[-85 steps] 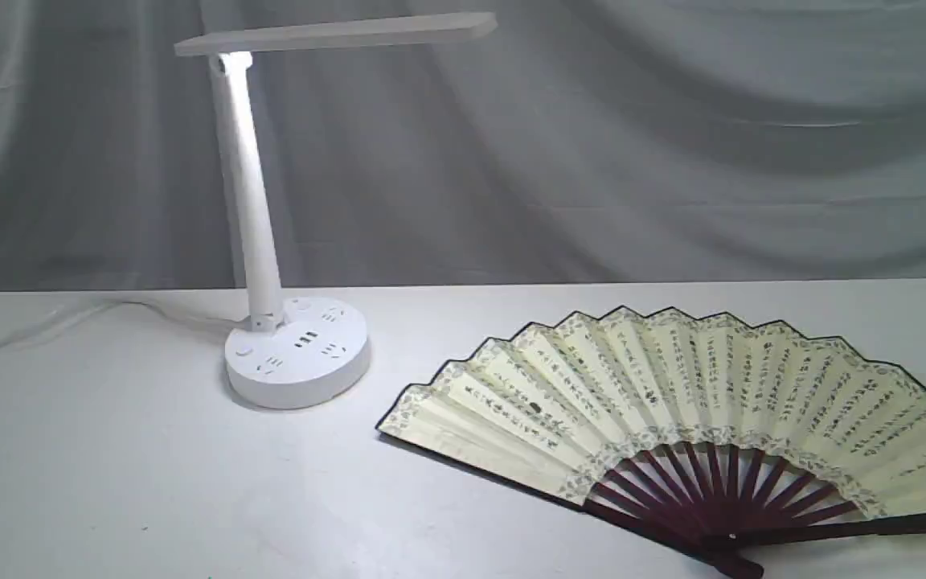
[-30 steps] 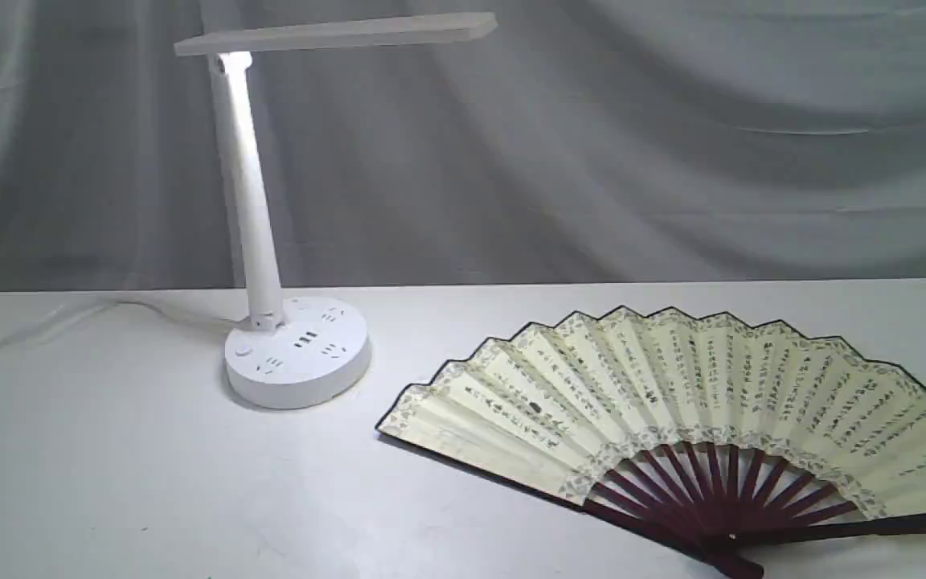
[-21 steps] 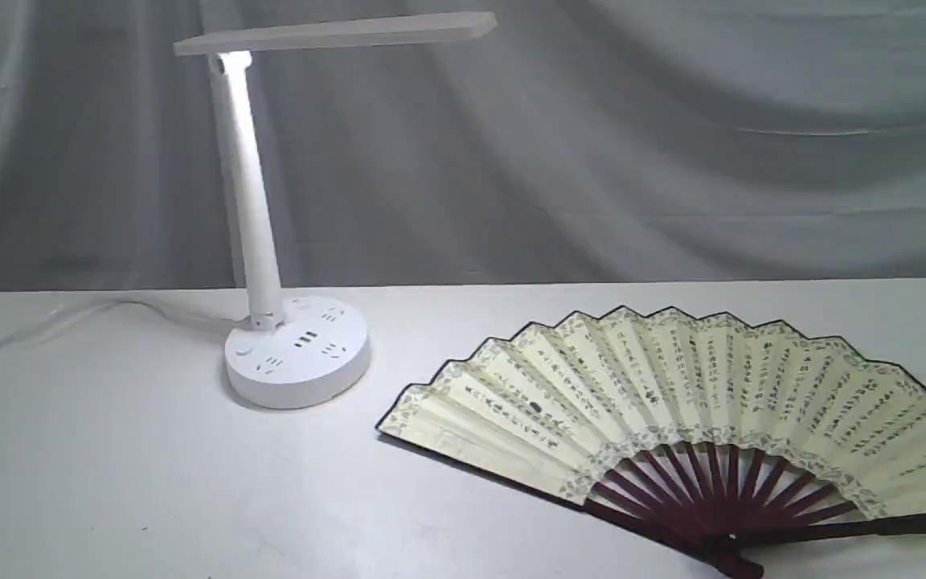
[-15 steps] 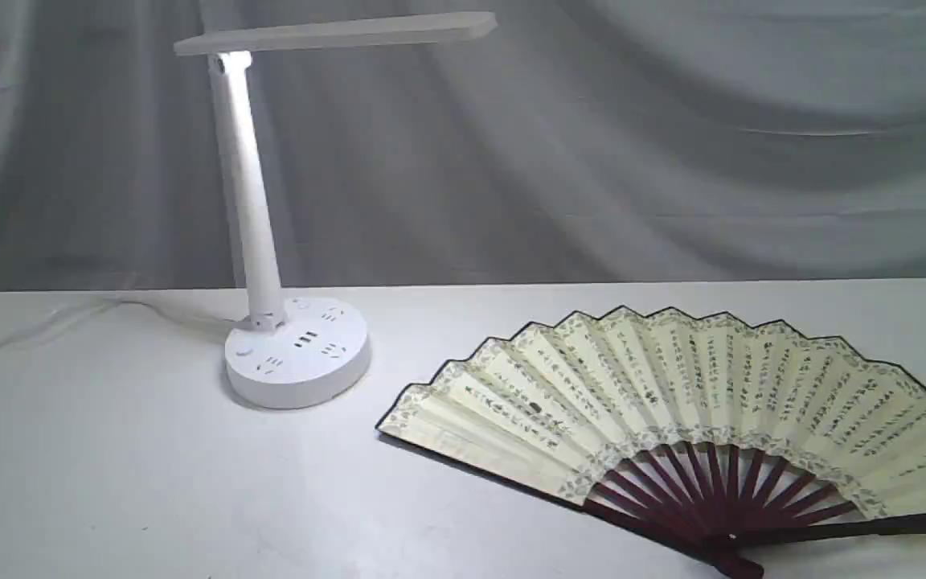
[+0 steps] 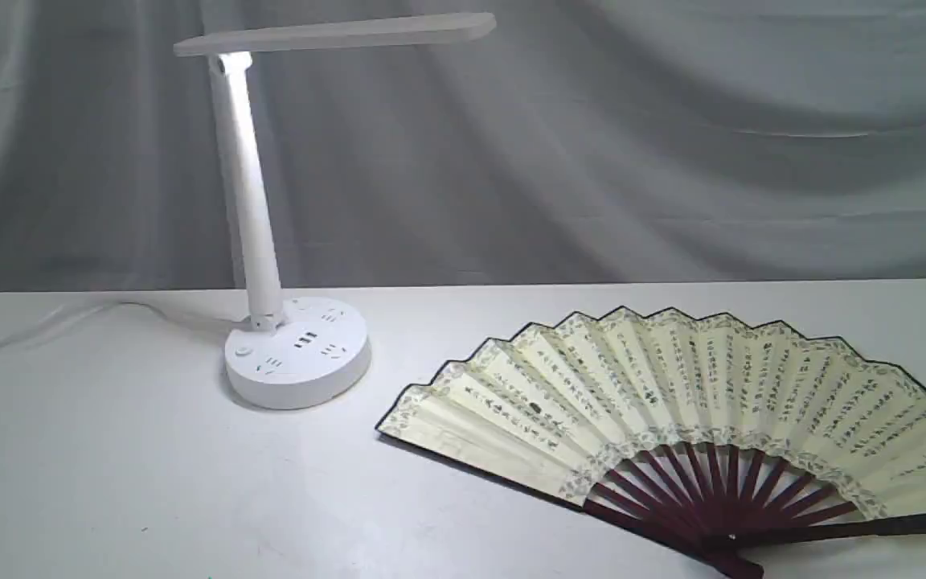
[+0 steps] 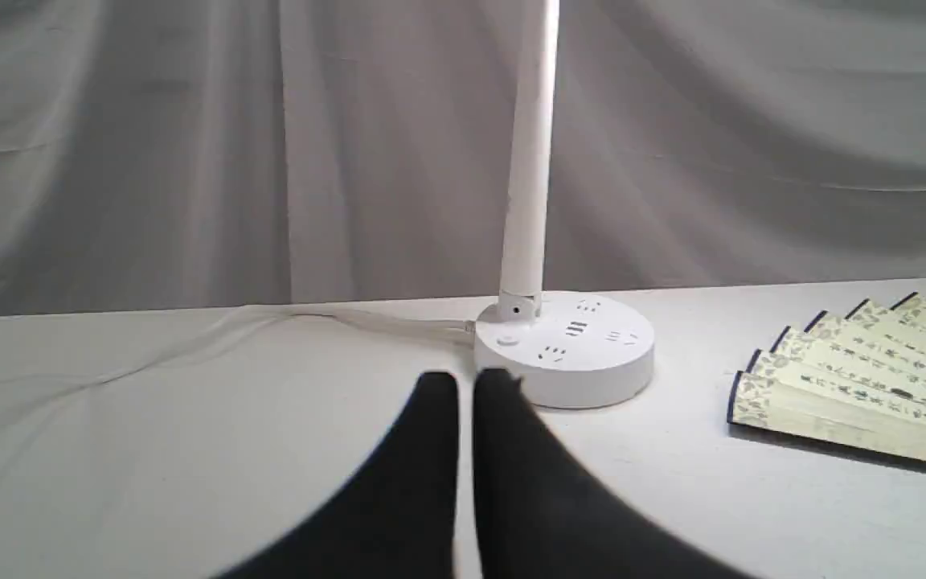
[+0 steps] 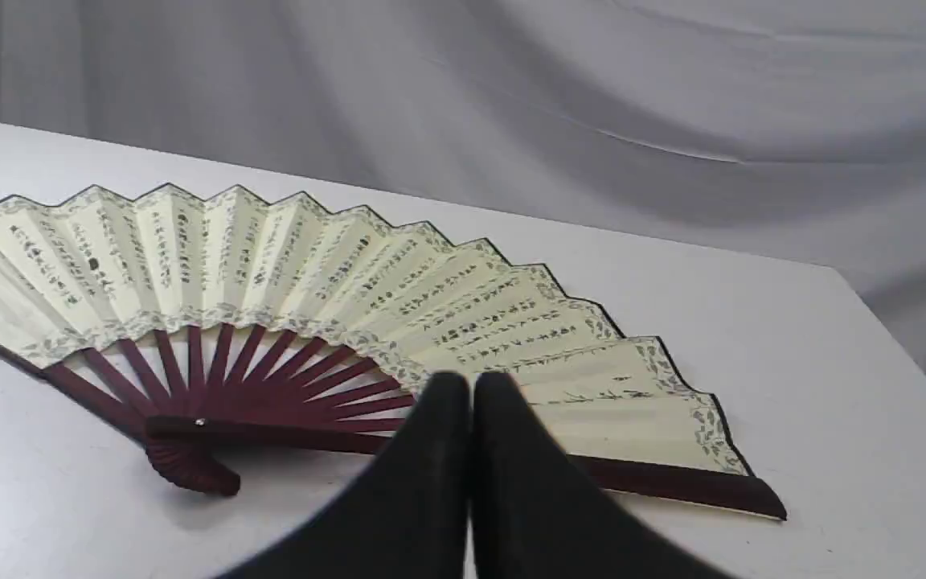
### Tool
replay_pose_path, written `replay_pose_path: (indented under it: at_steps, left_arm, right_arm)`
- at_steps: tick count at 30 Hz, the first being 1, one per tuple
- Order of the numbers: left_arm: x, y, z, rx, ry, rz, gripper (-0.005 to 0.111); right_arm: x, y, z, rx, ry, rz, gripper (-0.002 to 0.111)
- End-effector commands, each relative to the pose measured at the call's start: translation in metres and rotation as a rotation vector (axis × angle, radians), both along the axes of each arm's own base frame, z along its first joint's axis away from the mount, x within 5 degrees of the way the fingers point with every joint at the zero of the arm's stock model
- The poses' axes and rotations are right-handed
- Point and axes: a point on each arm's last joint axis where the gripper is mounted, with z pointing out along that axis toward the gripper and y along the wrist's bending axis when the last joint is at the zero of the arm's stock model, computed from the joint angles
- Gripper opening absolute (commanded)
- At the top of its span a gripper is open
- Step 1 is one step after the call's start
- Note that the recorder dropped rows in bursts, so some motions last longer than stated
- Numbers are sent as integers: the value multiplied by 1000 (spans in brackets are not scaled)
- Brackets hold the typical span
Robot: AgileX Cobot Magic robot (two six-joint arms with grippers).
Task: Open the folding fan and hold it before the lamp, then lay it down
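Observation:
The folding fan [image 5: 672, 402] lies spread open and flat on the white table, cream leaf with black calligraphy, maroon ribs toward the front; it also shows in the right wrist view [image 7: 334, 281] and its end pleats in the left wrist view [image 6: 857, 378]. The white lamp [image 5: 296, 354] stands to its left, its flat head lit overhead; the base and stem show in the left wrist view [image 6: 567, 354]. My left gripper [image 6: 465, 382] is shut and empty, short of the lamp base. My right gripper [image 7: 471, 386] is shut and empty, short of the fan's near guard. Neither gripper appears in the exterior view.
The lamp's white cord [image 5: 45, 330] trails left across the table [image 5: 149, 482]; it is seen again in the left wrist view [image 6: 190, 346]. A grey draped curtain [image 5: 672, 145] closes the back. The table's right edge [image 7: 905, 354] lies close beyond the fan.

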Motion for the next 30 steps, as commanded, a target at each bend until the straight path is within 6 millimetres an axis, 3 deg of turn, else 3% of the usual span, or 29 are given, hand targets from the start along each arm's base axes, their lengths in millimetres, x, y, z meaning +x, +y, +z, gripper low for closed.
replay_pose_path:
  at_steps: [1,30]
  left_arm:
    - [0,2,-1,9,0,33,3]
    - [0,4,-1,-18,2,70,3]
  right_arm:
    - [0,0,0,-11,-8,4,0]
    - [0,0,0,-10,-8,4,0]
